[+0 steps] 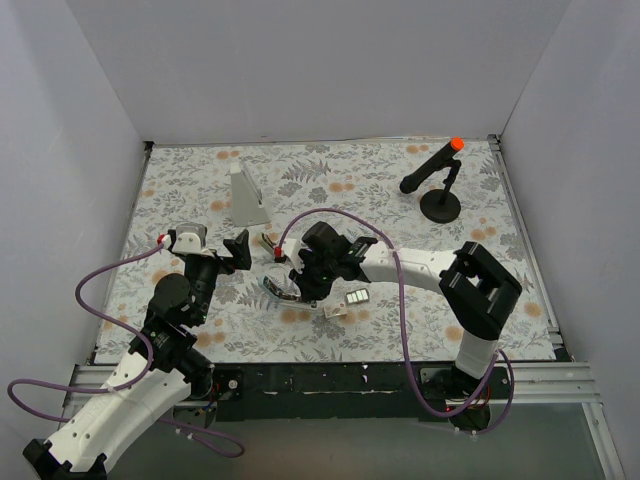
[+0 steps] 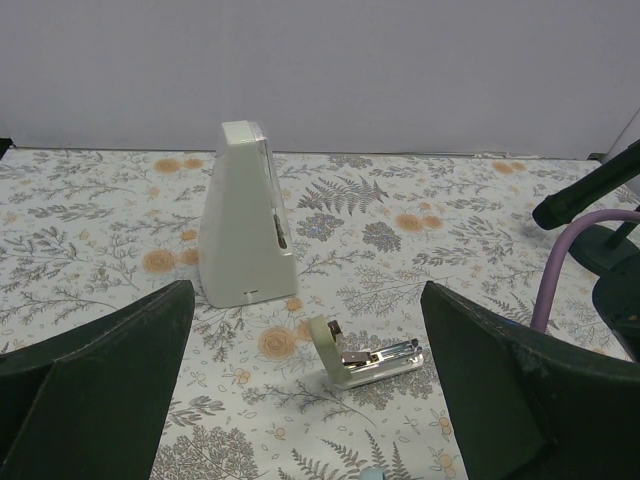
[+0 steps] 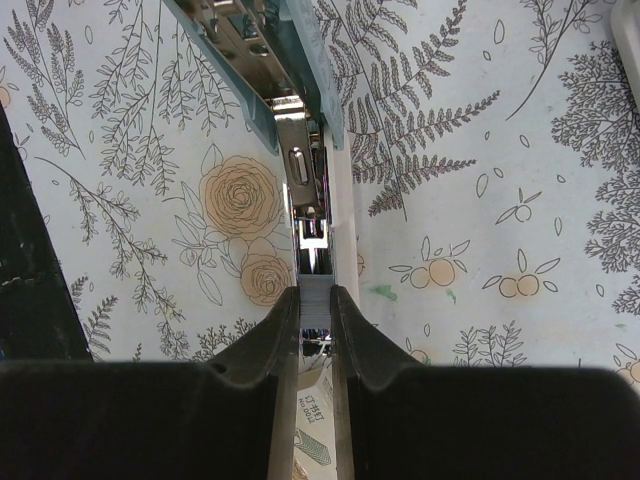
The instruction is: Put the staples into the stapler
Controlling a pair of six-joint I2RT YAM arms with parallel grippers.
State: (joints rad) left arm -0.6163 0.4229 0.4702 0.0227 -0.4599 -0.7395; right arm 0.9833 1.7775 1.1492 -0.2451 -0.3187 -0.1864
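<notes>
Top external view: the left arm (image 1: 170, 310) folds low, left gripper (image 1: 238, 250) spread wide. The right arm (image 1: 430, 268) stretches leftward; right gripper (image 3: 315, 295) pinches a strip of staples (image 3: 315, 312) at the open stapler (image 3: 262, 60), tray of staples (image 1: 357, 297) just right.

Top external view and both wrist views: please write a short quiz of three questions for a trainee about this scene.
1. True or false: the left end effector is wide open and holds nothing.
2. In the left wrist view, what stands just behind the small pale green stapler?
3. What does the right end effector pinch at the open blue-grey metal stapler? A) the pale green stapler B) a thin grey strip of staples C) nothing
Key: 1 true; 2 the tall grey-white plastic wedge; 3 B.
</notes>
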